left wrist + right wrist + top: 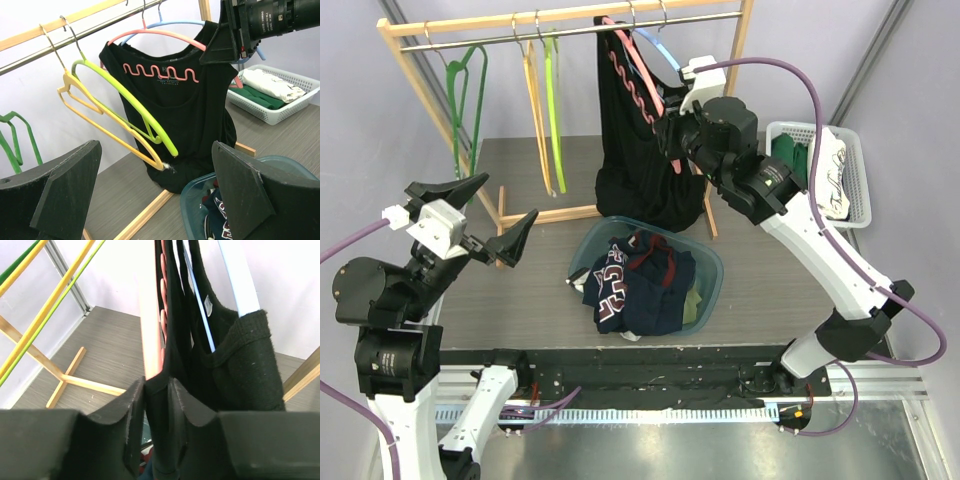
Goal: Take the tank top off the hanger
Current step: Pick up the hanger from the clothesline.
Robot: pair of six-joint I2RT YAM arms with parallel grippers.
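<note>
Your tank top [640, 150] hangs on the pink hanger [638, 75] from the rail [570, 30], at about 12 o'clock in the overhead view, its hem just above the blue tub [705, 255] of clothes at its 6 o'clock. Your right pincer [157, 390] comes in from the garment's 3 o'clock side, and its jaws are still closing around a fold of the black fabric beside the hanger's arm. Your left pincer [510, 196] sits over the bench [520, 290] at 9 o'clock, well apart from the rail, jaws spread wide and gripping nothing.
</note>
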